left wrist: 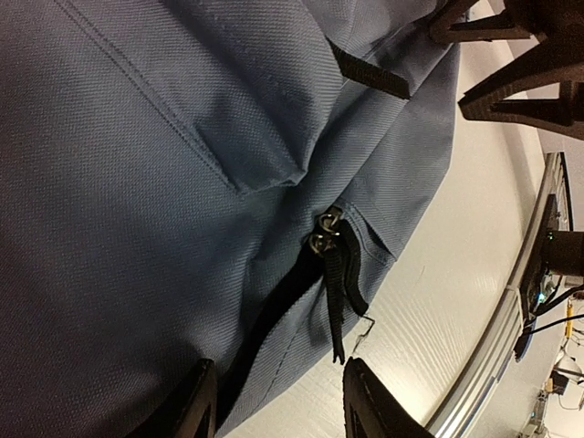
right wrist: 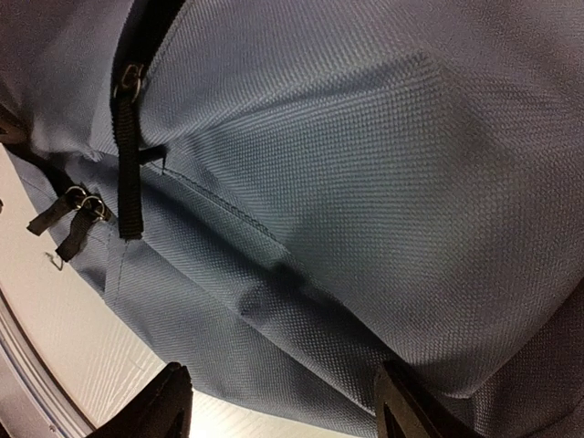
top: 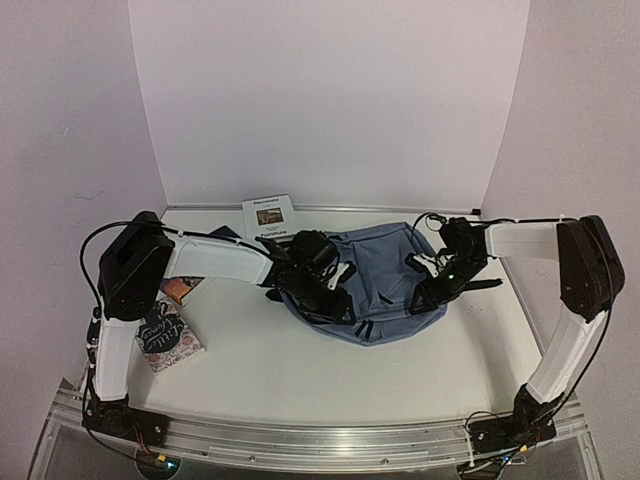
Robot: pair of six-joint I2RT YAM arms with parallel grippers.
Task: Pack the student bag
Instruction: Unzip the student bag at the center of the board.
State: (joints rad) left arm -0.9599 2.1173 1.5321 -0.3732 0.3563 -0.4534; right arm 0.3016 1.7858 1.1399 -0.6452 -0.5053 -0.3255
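The slate-blue student bag (top: 385,275) lies flat in the middle of the table. My left gripper (top: 318,290) hovers over its left front edge, jaws open and empty. In the left wrist view the bag (left wrist: 137,182) fills the frame, with black zipper pulls (left wrist: 330,265) just ahead of my fingertips (left wrist: 365,401). My right gripper (top: 432,285) is over the bag's right edge, open and empty. In the right wrist view the bag's fabric (right wrist: 347,182) lies between my fingertips (right wrist: 164,401), with a zipper pull (right wrist: 128,155) at upper left.
A white booklet (top: 268,217) lies at the back, left of the bag. Two books lie at the left, one orange (top: 182,289) and one dark patterned (top: 165,340), partly under my left arm. White walls enclose the table; a metal rail (top: 320,440) runs along the front.
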